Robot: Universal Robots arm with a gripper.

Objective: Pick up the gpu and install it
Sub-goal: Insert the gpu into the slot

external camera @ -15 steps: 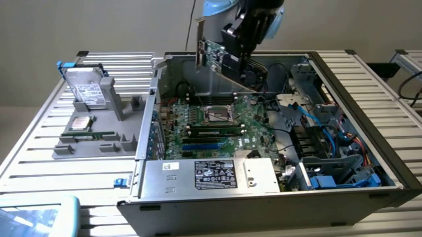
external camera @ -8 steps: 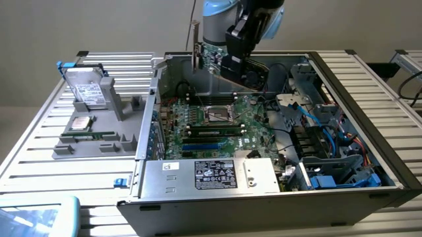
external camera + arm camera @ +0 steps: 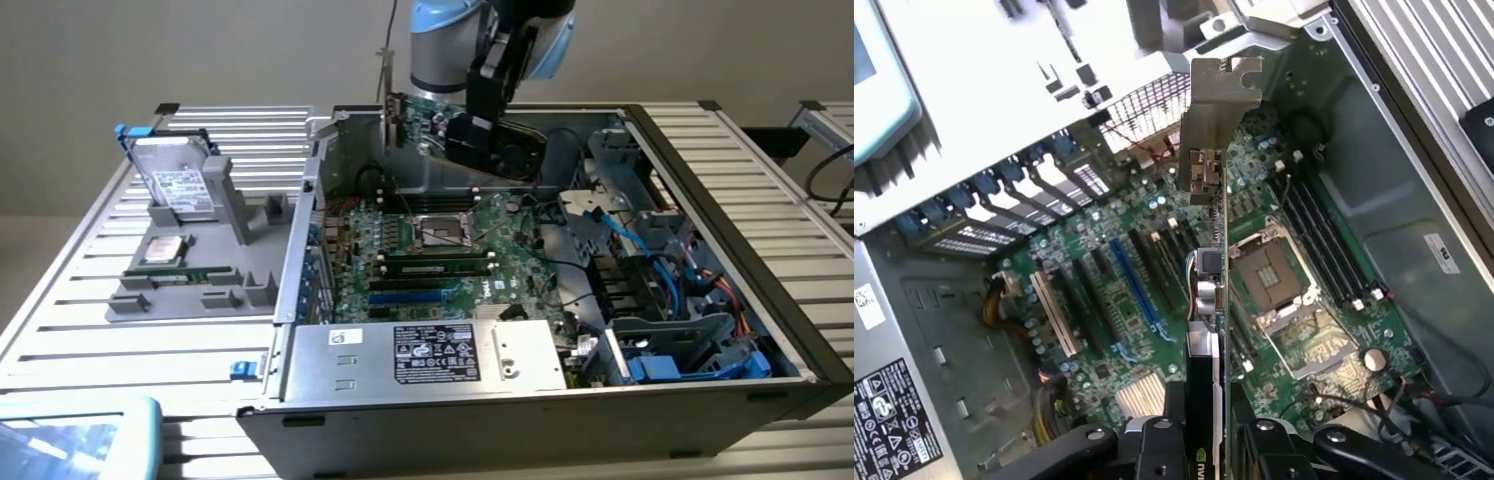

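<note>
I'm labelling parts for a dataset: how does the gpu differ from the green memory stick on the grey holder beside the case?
Place: the gpu is clamped in the gripper above the open case. The memory stick sits on the grey holder at the exterior view's left.
Shape: the gpu is a broad card with a metal bracket at one end. The memory stick is long, narrow and has no bracket.
Both are green circuit boards.
</note>
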